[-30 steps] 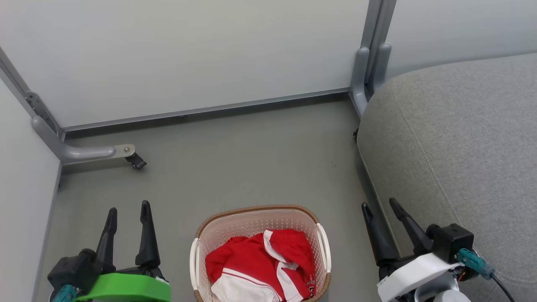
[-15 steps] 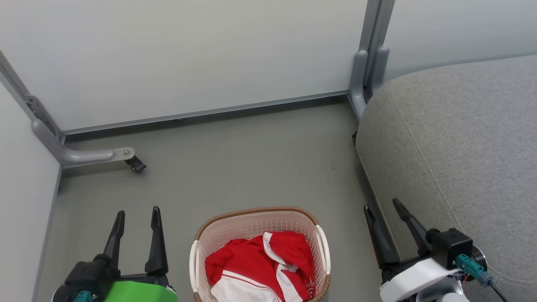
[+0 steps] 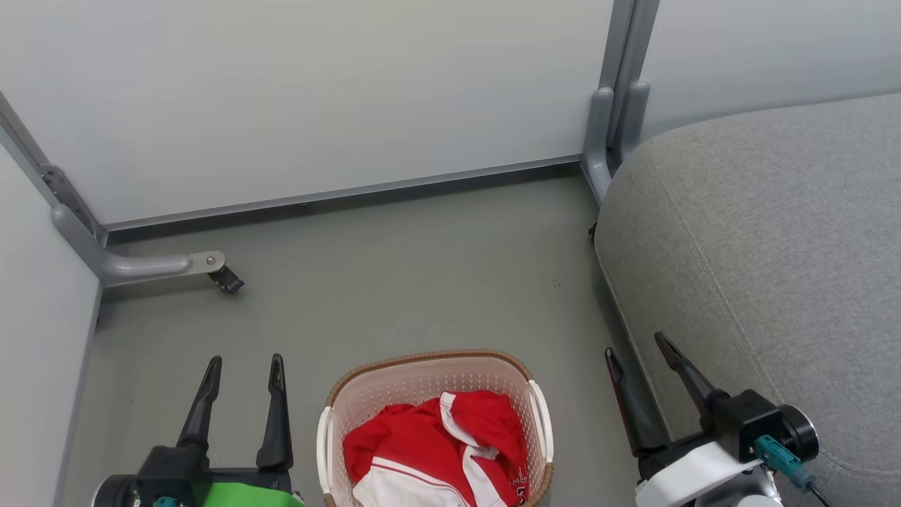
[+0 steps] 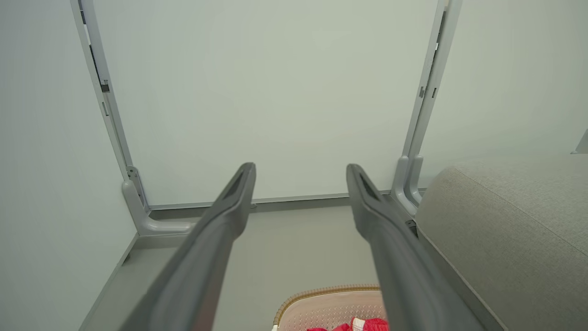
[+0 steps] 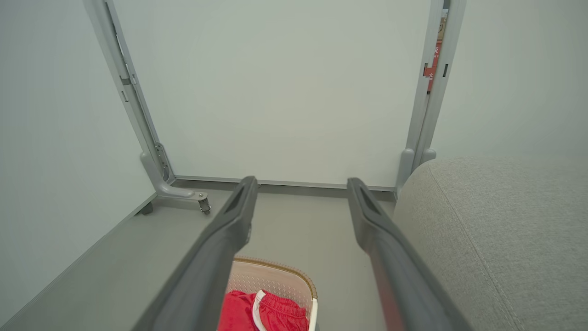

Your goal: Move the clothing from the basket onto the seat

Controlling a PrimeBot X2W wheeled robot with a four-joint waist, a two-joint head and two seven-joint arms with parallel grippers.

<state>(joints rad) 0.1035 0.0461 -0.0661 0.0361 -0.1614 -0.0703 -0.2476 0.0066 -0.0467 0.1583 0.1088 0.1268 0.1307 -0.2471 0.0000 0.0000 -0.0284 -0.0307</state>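
Observation:
The red clothing (image 3: 429, 451) with white trim lies bunched in the cream basket (image 3: 429, 359), which stands on the floor at the bottom middle of the head view. My left gripper (image 3: 245, 362) is open and empty, left of the basket. To the basket's right, my right gripper (image 3: 637, 343) is open too, beside the edge of the grey seat (image 3: 767, 232). In the left wrist view the basket (image 4: 321, 303) and a bit of clothing (image 4: 367, 324) show between the fingers (image 4: 232, 202). In the right wrist view, clothing (image 5: 271, 312) and the basket (image 5: 280, 276) lie below the open fingers (image 5: 241, 207).
Pale partition panels (image 3: 317, 91) close off the back and left. A grey panel foot with a caster (image 3: 225, 279) juts onto the floor at the left. Another panel post (image 3: 605, 120) stands by the seat's corner. Bare grey floor (image 3: 394, 274) lies beyond the basket.
The head view has shifted slightly. My left gripper has moved right toward the basket and lower in the picture. My right gripper has turned a little. Both stay open.

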